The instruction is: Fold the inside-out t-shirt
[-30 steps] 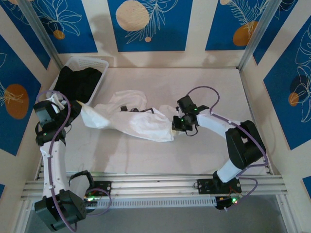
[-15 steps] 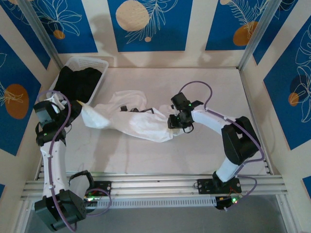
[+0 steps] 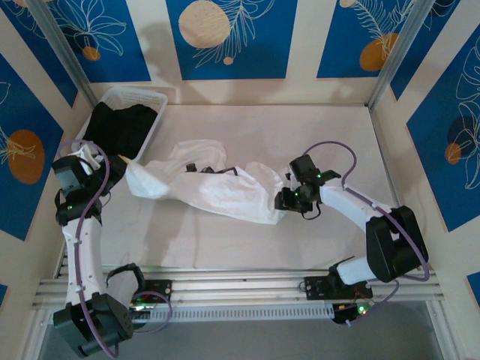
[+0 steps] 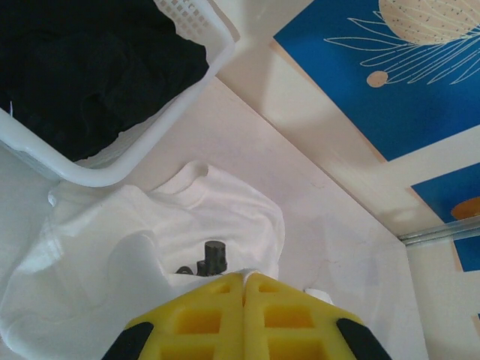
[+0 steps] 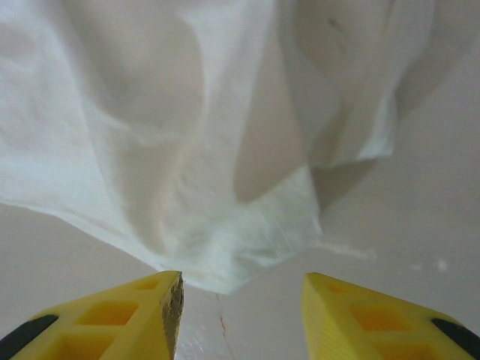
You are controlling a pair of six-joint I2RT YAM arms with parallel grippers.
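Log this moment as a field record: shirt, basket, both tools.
shirt: white t-shirt, crumpled in a long heap on the table, not folded
basket: white basket at the far left corner, black garment inside
left tool: shut, fingers pressed together, pointing toward the shirt's basket end
right tool: open, shirt's edge just ahead of the fingertips, nothing gripped

Robot lab test cell, pretty obviously. Table (image 3: pixel 300 127) boxed in by printed blue leaf panels (image 3: pixel 225 37), metal posts (image 3: pixel 394 52) in back corners. Left arm (image 3: pixel 79 247) and right arm (image 3: pixel 394 240) bolted to aluminium rail (image 3: pixel 240 283) along front edge, slotted cable duct (image 3: pixel 240 311) just below. Total rig vibe.
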